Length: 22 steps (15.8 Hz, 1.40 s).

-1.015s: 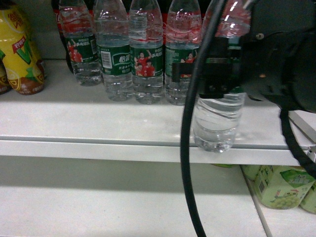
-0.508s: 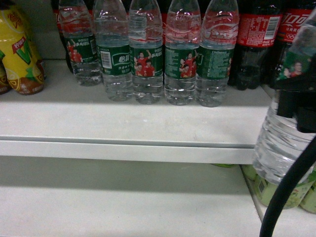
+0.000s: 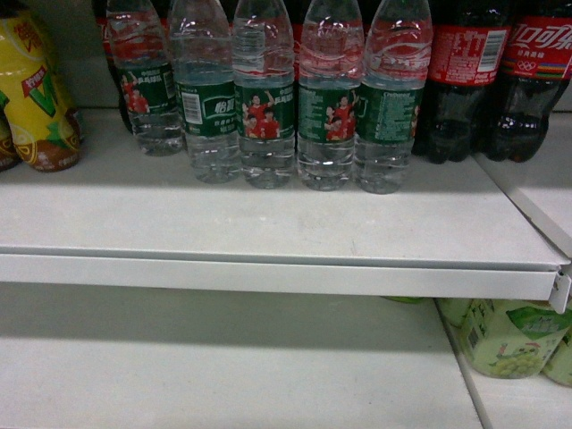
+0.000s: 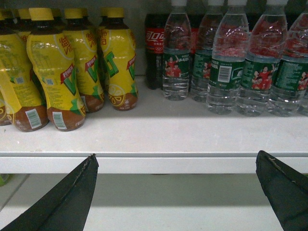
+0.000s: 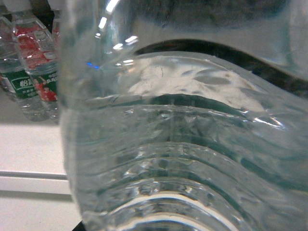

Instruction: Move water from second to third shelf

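White shelf (image 3: pixel 268 223) holds a row of bottles; the right claw's grip is unseen, water bottle (image 5: pixel 192 144) filling its camera, mid-carry. Left claw (image 4: pixel 175 166) gapes. Next: lower it to the shelf below.

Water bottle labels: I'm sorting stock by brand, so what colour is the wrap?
Green, with red-shirted figures, on each water bottle label; clearest in the head view.

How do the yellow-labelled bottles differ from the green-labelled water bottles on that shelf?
The yellow-labelled bottles hold dark drink and have yellow caps; the water bottles hold clear liquid and have white caps. The yellow labels wrap most of the body; the green ones are narrow bands. Both groups stand upright on the same shelf.
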Motion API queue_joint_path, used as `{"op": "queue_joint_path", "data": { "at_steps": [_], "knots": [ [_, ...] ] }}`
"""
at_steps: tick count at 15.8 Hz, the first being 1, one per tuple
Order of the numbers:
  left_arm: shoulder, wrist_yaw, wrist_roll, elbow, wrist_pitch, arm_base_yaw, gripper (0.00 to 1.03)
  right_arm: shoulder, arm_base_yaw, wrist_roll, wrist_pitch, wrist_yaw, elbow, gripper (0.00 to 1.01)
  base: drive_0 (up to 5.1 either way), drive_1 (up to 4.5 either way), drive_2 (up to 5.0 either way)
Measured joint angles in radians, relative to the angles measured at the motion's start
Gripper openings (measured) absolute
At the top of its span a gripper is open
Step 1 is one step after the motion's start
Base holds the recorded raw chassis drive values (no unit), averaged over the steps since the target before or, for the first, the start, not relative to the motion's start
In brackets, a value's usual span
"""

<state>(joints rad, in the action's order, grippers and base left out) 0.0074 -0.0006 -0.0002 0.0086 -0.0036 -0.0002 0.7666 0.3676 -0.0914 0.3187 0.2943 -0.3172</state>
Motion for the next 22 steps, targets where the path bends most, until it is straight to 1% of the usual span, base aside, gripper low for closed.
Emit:
{"op": "queue_joint_path", "data": {
  "at_steps": [2, 3, 4, 5, 6, 9, 11, 14, 22],
  "knots": [
    [0.000, 0.000, 0.000, 0.000, 0.000, 0.000, 0.98, -0.109, -0.001, 0.002, -0.074, 0.039, 0.014, 0.44, 0.0, 0.00, 0.0],
    [0.000, 0.000, 0.000, 0.000, 0.000, 0.000, 0.98, -0.141, -0.004, -0.003, -0.091, 0.043, 0.014, 0.44, 0.0, 0.00, 0.0],
    [0.000, 0.000, 0.000, 0.000, 0.000, 0.000, 0.98, -0.153, -0.025, -0.008, -0.086, 0.039, 0.014, 0.44, 0.0, 0.00, 0.0],
    [0.000, 0.000, 0.000, 0.000, 0.000, 0.000, 0.98, -0.150, -0.063, -0.018, -0.083, 0.012, 0.014, 0.44, 0.0, 0.00, 0.0],
    [0.000, 0.000, 0.000, 0.000, 0.000, 0.000, 0.98, -0.144, -0.097, -0.026, -0.095, -0.002, 0.014, 0.44, 0.0, 0.00, 0.0],
    [0.000, 0.000, 0.000, 0.000, 0.000, 0.000, 0.98, -0.137, -0.198, -0.036, -0.097, -0.005, 0.016, 0.44, 0.0, 0.00, 0.0],
    [0.000, 0.000, 0.000, 0.000, 0.000, 0.000, 0.98, -0.140, -0.227, -0.048, -0.106, -0.027, 0.016, 0.44, 0.0, 0.00, 0.0],
    [0.000, 0.000, 0.000, 0.000, 0.000, 0.000, 0.98, -0.140, -0.231, -0.055, -0.107, -0.045, 0.016, 0.44, 0.0, 0.00, 0.0],
    [0.000, 0.000, 0.000, 0.000, 0.000, 0.000, 0.98, -0.142, -0.231, -0.054, -0.108, -0.045, 0.016, 0.44, 0.0, 0.00, 0.0]
  ]
}}
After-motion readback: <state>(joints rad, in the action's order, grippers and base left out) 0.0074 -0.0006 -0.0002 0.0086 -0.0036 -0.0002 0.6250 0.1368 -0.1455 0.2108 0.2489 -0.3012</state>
